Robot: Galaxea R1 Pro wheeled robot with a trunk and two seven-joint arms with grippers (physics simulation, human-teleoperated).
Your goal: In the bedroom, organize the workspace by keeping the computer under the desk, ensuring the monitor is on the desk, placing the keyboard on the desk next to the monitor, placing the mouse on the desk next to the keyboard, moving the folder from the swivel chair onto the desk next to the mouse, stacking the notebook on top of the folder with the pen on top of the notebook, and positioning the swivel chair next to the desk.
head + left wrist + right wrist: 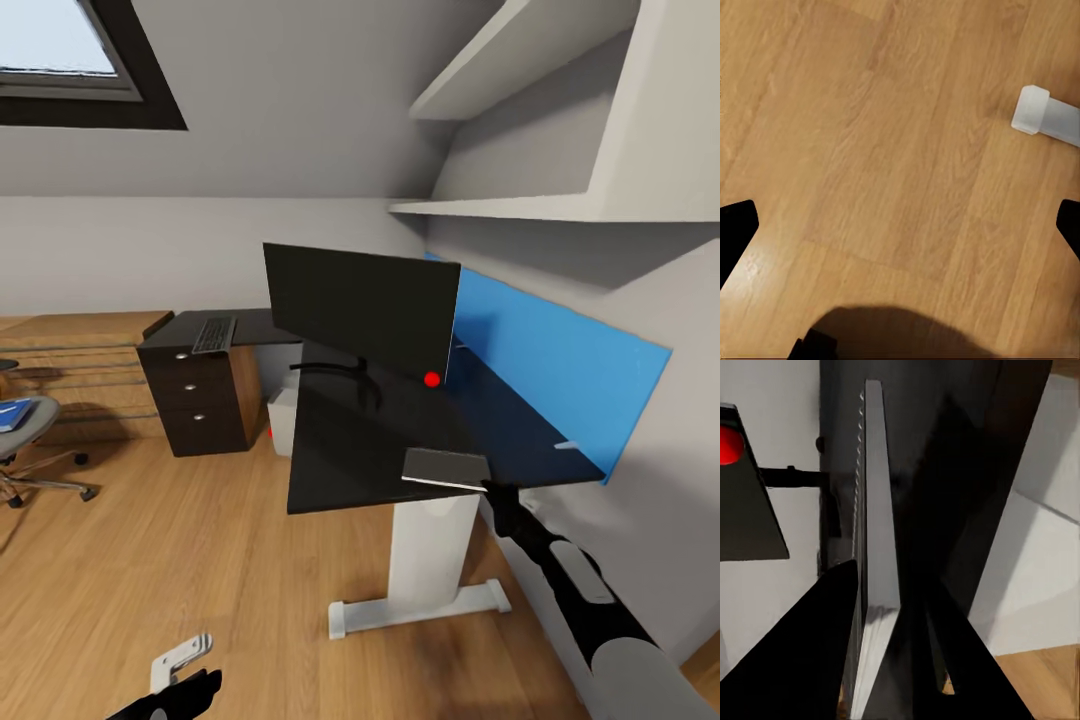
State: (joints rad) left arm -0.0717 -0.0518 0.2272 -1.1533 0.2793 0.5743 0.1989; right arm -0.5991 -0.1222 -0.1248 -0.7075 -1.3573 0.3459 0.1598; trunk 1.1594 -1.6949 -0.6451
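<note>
**Notebook held at the desk's near edge**

The right gripper (492, 487) clamps a grey notebook (446, 467) at the near edge of the desk (340, 460), at about five o'clock from the monitor (362, 305). The keyboard (214, 334) lies on a dark drawer unit (200, 398) at nine o'clock. The swivel chair (30, 440) stands far left, a blue folder (14, 413) on its seat.

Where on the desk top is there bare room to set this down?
Bare: the desk top between the base of the monitor and the near edge, left of the notebook in the right gripper; also the strip along the blue back panel. It is crowded only around the monitor stalk.
</note>
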